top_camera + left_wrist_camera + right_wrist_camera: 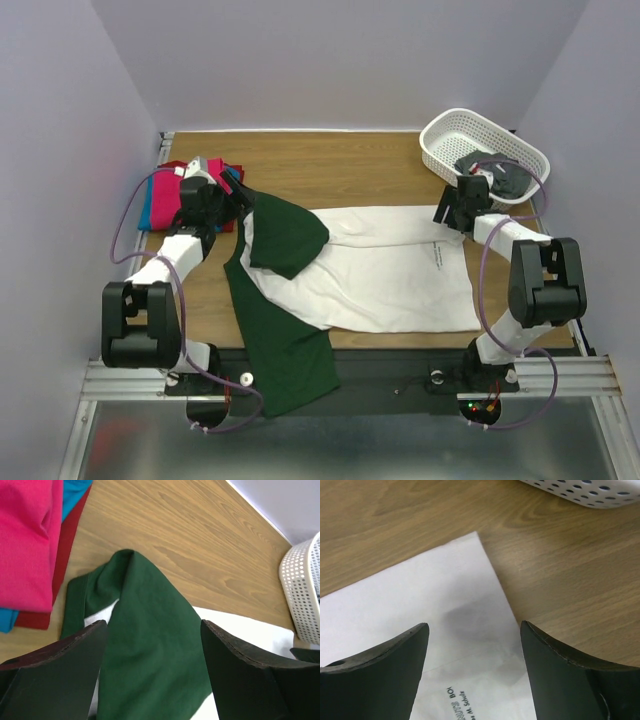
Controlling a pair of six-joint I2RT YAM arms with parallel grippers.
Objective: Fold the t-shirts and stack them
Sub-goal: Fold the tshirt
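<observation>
A white t-shirt [380, 275] with dark green sleeves lies partly folded across the middle of the table. One green sleeve [150, 645] is folded over its left end, and the other [285, 350] hangs over the near edge. My left gripper [154, 630] hovers open well above the folded sleeve's far left end, holding nothing. My right gripper [474, 630] is open over the shirt's far right corner [435, 595], where black print [457, 705] shows. Folded magenta [25, 540], blue [75, 495] and red [70, 535] shirts are stacked at the far left.
A white lattice basket [445, 135] stands at the back right with dark cloth [505, 178] in it, close behind my right gripper [450, 212]. Walls close in the table on three sides. Bare wood [340, 165] shows behind the white shirt.
</observation>
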